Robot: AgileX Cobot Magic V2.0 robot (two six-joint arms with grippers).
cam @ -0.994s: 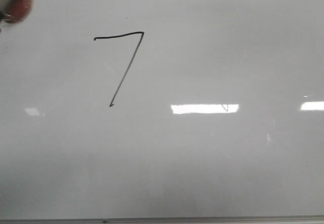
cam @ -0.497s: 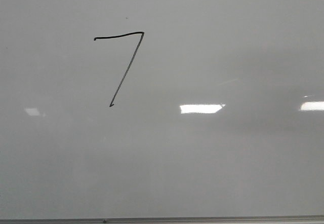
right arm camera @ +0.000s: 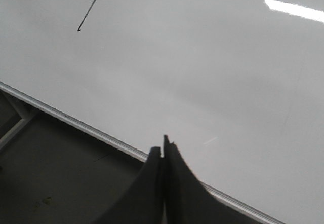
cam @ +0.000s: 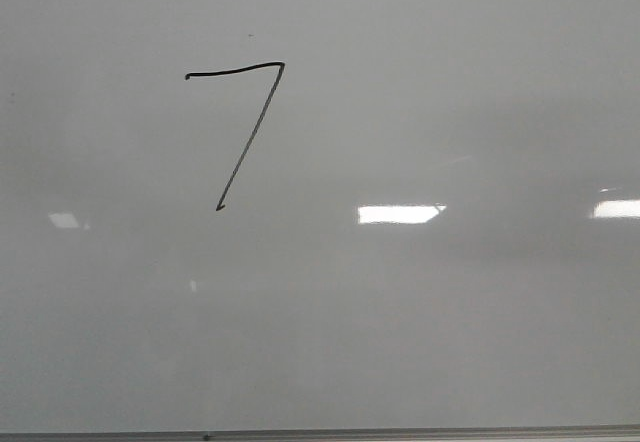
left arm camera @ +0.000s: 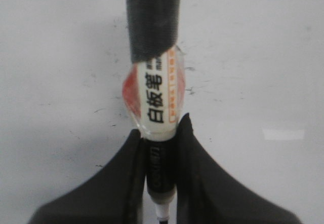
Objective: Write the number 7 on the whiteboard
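Front view: the whiteboard (cam: pixel 420 342) fills the frame, glossy pale grey. The number 7 (cam: pixel 250 132) sits in the upper left of the frame, a thin black line: a slightly wavy top stroke joined at its right end to a long slanted down-stroke ending in a small hook. Bright glare patches (cam: pixel 400 214) lie at mid-height, centre right, far right and far left. A thin metal edge (cam: pixel 400 432) runs along the bottom of the frame. No arm or gripper shows here; nothing covers the 7.

Left wrist view: the left gripper (left arm camera: pixel 161 178) is clamped on a marker (left arm camera: pixel 158 102) at the bottom centre of the frame. The dark fingers (left arm camera: pixel 202 183) press the barrel from both sides. The marker has a white label with black Chinese characters, an orange strip and a red patch; dark tape wraps its far part at the top centre. Behind it lies a pale surface with small dark scuffs. The marker blocks the middle of the frame. The 7 is not in this view.

Right wrist view: the right gripper (right arm camera: pixel 163 153) is at the bottom centre, its fingers pressed together with nothing between them. The whiteboard (right arm camera: pixel 202 72) covers most of the frame. Only the lower tail of the 7 (right arm camera: pixel 91 8) shows, at the upper left. The metal edge (right arm camera: pixel 91 128) runs diagonally; below it, lower left, a dark surface (right arm camera: pixel 55 178).
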